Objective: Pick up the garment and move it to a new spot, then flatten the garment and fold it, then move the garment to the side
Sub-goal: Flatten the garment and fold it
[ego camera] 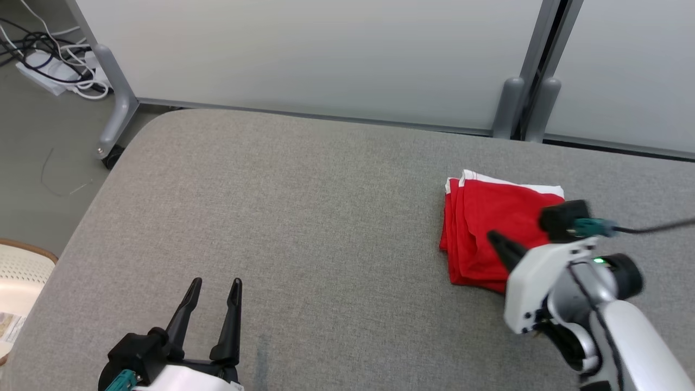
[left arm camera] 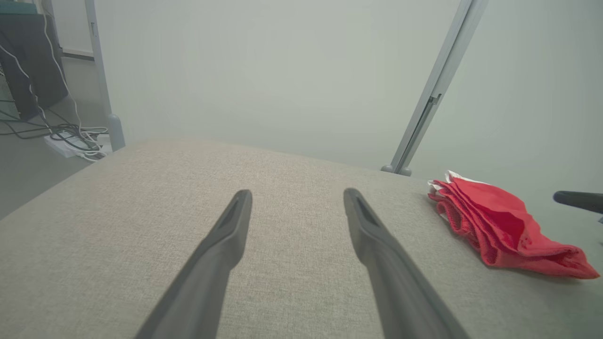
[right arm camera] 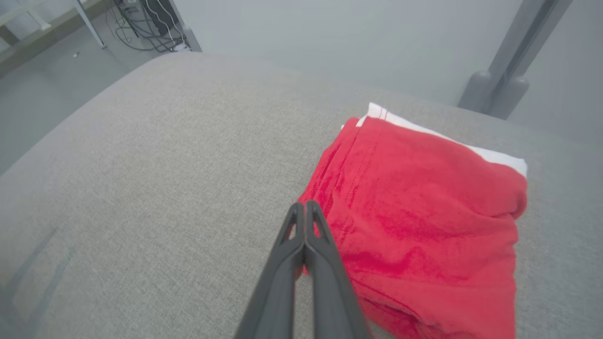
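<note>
Far left, on the floor beyond the tabletop (ego camera: 304, 217), a tangle of cables (ego camera: 49, 54) lies round a power strip, and nearer the bottom the rim of a pale basket (ego camera: 16, 271) shows. The left hand (ego camera: 216, 282) sits at the near left of the grey cloth surface, its two fingers spread wide with nothing between them and bare fabric ahead of it, well apart from the work.

The middle of the tabletop carries nothing. Toward the right lies the garment (ego camera: 488, 228) — red, with a white band along its far edge — folded into a compact, roughly square stack of several layers. Its left side shows the stacked folds, and the top is a little rumpled rather than crisp.

The right hand (ego camera: 494, 237) is over the near part of the garment, its fingers pressed tightly together and gripping nothing. The left wrist view shows a fingertip hanging above the cloth, clear of it.

Judging from this, the flattening and folding are done, and the stack already sits off to the right side, so the last move looks finished or nearly so. What may be left is a small nudge outward or a tidy of the loose top layer — and pulling both arms back.
</note>
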Tool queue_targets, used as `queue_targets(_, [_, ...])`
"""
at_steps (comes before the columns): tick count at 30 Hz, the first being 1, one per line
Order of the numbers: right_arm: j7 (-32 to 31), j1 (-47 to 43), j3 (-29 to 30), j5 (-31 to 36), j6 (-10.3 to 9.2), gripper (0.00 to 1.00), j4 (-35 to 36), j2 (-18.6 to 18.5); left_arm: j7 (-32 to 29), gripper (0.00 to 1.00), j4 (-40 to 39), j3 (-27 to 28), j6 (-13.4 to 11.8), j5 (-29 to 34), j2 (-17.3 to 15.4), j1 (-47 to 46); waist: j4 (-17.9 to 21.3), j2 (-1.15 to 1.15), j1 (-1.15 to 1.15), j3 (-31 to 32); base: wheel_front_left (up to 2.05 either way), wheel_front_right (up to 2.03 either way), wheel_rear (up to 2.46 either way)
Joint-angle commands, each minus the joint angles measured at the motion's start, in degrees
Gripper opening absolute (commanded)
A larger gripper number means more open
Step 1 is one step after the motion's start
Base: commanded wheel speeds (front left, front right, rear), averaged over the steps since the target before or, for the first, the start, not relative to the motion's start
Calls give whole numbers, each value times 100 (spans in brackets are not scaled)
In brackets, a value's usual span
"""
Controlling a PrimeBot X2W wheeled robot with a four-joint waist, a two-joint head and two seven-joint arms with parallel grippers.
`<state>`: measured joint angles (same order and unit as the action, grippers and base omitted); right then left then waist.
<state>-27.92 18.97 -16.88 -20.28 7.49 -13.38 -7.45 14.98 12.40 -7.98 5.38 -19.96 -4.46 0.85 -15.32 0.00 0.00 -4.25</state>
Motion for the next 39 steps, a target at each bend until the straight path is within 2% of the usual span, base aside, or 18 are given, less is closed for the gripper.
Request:
queue_targets(1, [207,-171,268,166,1,20,168,38,25,100,-41,56,-42,-8,-28,65,7,0,0,86,0,0,0])
queue_targets(2, [380,-274,520,304,2,82,308,92,24,100,-54,70,-50,-8,-28,91,16,0,0,136,0,0,0])
queue_targets(3, [535,-415,821,444,2,100,415,141,24,100,-95,105,-59,4,-31,100,30,0,0,190,0,0,0])
queue_targets(4, [954,-664,1289,787,5,100,703,235,24,100,-163,169,-54,-41,-21,131,65,0,0,303,0,0,0])
queue_targets(9, [1841,-1387,2308,1054,2,100,1205,435,24,100,-411,515,12,-72,-15,306,259,0,0,621,0,0,0])
queue_targets(14, [2468,-1918,2660,634,2,100,1262,441,23,100,-525,784,63,32,-40,503,564,0,0,730,0,0,0])
queue_targets(18, [2706,-2174,2638,504,3,100,1097,443,24,100,-412,936,66,190,-119,633,842,0,0,789,0,0,0])
queue_targets(26, [2780,-2361,2379,921,2,100,754,436,-122,100,-42,995,-131,376,-345,890,1196,0,0,932,0,0,0])
queue_targets(39, [2552,-2300,2002,960,2,100,613,418,-163,100,-119,1095,-245,270,-416,1192,1339,0,0,1020,0,0,0])
